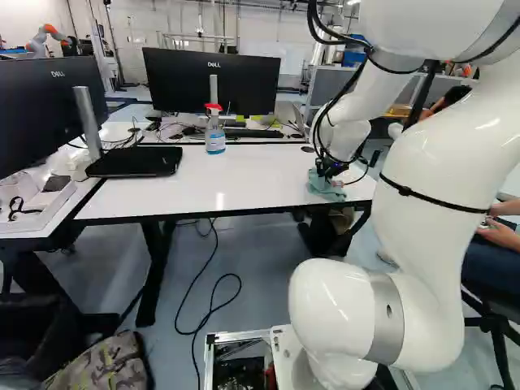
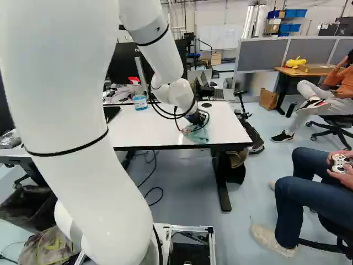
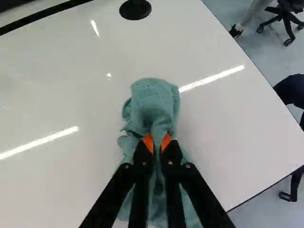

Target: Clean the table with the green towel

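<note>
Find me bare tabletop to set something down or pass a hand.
The table is bare between spray bottle and towel, and between towel and round black cap. Crowded: cable clutter behind the bottle, below the monitor; and under the gripper, shut on the towel.

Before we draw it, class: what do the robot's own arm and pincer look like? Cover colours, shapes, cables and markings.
The arm is glossy white, with rounded, bulging joints, a silver-grey band low down and a thin black strap. Black cables loop outside it. The pincer is black, with two fingers and orange pads.
</note>
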Tool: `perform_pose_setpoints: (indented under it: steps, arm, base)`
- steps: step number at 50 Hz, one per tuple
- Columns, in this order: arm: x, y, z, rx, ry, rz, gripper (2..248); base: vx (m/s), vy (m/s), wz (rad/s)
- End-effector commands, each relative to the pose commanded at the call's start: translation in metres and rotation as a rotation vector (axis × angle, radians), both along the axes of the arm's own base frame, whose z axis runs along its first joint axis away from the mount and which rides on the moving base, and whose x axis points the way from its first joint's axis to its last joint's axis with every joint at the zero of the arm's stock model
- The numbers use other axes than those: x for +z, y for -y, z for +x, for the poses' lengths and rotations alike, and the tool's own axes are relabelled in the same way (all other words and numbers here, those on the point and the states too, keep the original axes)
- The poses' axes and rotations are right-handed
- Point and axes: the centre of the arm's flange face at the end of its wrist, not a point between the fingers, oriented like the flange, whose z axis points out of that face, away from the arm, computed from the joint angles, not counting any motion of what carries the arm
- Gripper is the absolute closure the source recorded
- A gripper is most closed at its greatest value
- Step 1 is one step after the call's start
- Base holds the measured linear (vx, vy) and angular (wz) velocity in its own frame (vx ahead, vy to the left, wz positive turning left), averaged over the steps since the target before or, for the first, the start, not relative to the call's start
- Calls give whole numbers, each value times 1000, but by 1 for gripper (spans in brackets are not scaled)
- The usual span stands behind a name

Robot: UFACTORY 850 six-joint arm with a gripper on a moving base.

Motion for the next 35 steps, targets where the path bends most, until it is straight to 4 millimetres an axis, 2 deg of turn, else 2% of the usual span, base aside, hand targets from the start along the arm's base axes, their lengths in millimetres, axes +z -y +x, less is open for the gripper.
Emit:
perform_pose_setpoints:
  steps: [14, 35]
  arm:
    - [-1, 5, 26, 8, 9, -3, 212]
    - [-2, 32, 56, -21, 25, -9, 212]
  base:
    - [0, 0, 0]
    - [0, 0, 0]
